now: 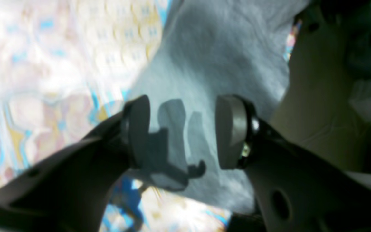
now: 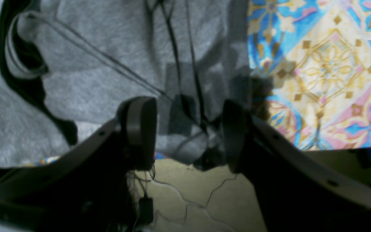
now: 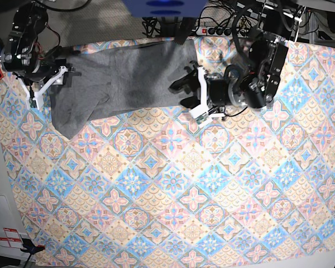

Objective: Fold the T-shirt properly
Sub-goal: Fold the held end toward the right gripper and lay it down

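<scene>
The grey T-shirt (image 3: 120, 78) lies spread and rumpled across the far side of the patterned tablecloth (image 3: 184, 190), toward eleven o'clock. The left tool (image 1: 182, 132) hovers wide over its three o'clock edge, gripping nothing. The right tool (image 2: 188, 132) stands wide at its nine o'clock edge, empty.

1. T-shirt (image 3: 120, 81) spread on tablecloth (image 3: 173, 190), at far edge of bench.
2. Left gripper (image 3: 194, 95) over its right end.
3. Right gripper (image 3: 44, 84) over its left end.
</scene>
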